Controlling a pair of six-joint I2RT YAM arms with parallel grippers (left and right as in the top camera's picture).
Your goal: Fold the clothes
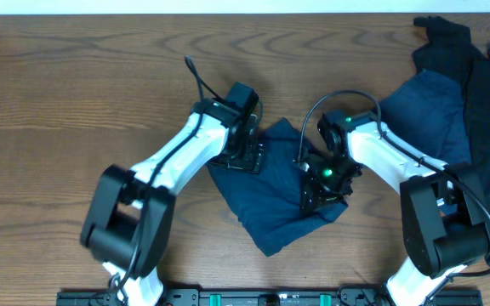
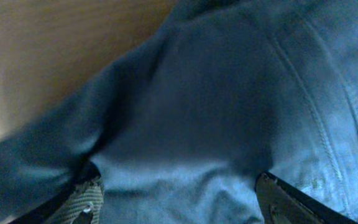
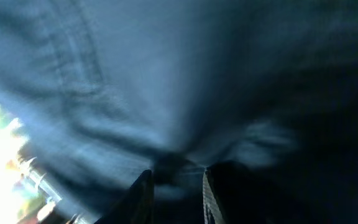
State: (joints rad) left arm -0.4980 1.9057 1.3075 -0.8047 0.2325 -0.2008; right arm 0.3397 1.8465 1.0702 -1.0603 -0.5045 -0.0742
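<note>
**Overhead:** we see the dark navy garment [image 1: 266, 212] folded in the middle of the tabletop [image 1: 75, 102]. The left fingers [image 1: 247, 155] are at its upper-left edge and the right fingers [image 1: 320, 194] at its right edge. The other clothes [image 1: 458, 93] are heaped at far right.

**Left wrist:** we see the fingers spread wide and released, with cloth bulging between them.

**Right wrist:** we see the fingers clenched on a pinch of the garment.
</note>
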